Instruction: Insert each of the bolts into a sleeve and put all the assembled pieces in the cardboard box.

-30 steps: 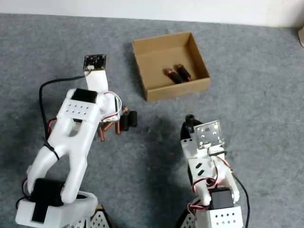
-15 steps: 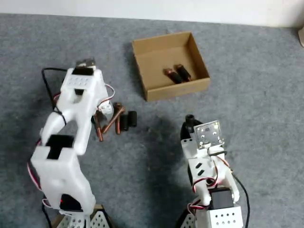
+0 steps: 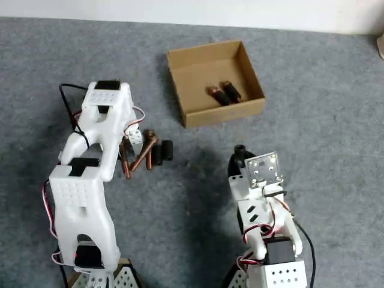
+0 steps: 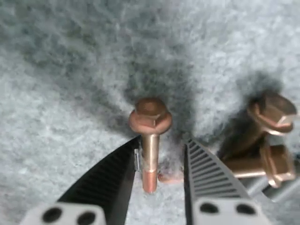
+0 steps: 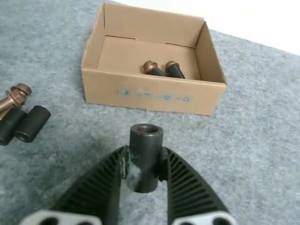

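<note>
Straddling a copper bolt [image 4: 150, 122] that lies on the grey carpet [image 4: 56, 93], the left gripper [image 4: 161, 152] has its jaws partly open. One finger touches the shank; the other stands just clear. Two more bolts [image 4: 269, 112] lie crossed just beside it. The right gripper [image 5: 144, 161] is clamped on a black sleeve [image 5: 146, 138], facing the cardboard box [image 5: 150, 96]. The box holds two assembled pieces [image 5: 152, 68], side by side. Two loose sleeves [image 5: 30, 123] lie touching, near the bolts.

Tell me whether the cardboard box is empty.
No, two assembled pieces lie side by side on the floor of the cardboard box.
</note>
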### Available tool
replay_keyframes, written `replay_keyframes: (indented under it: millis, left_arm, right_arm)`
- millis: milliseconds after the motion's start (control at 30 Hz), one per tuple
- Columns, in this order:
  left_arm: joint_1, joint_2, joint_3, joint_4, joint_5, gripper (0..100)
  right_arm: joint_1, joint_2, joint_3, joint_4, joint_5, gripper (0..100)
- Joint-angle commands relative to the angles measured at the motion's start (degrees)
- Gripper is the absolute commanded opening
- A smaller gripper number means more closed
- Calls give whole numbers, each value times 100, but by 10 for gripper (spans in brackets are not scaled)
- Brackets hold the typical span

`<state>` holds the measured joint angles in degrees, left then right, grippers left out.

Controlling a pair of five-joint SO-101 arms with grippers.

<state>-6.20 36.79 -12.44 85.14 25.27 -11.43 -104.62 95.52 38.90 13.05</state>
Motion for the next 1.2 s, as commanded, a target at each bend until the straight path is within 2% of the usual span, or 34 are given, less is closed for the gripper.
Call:
replay_keyframes:
  millis: [0,33,167,333,567,733,900,967,1100,1167]
  left_arm:
    - [-66,40,-233,-44,0,59]
    - [-66,40,-233,-44,0,0]
    - [101,22,-233,-26,-9,6]
    - [462,-242,-303,413,-70,5]
    - [664,-2580,13,624,-334,5]
    - [655,-4198,576,-132,-343,5]
    - [1051,-5358,1710,-949,-299,5]
    - [1165,-5789,2299,-1635,-229,5]
    - [1332,-6826,3697,-3174,510,5]
    - [1516,-7424,4497,-3886,598,5]
  right_arm:
    - [57,-66,215,-180,70,5]
    - [57,-66,215,-180,70,5]
    - [57,-66,215,-180,70,5]
    - [57,-66,215,-180,70,5]
    - [57,-66,207,-180,70,5]
    - [4,-66,207,-180,26,5]
    - [-664,-66,198,-198,18,5]
    - [-1015,-66,189,-347,-105,5]
    - [-1455,-66,207,-813,-387,5]
    - [-1560,-66,224,-1200,-378,5]
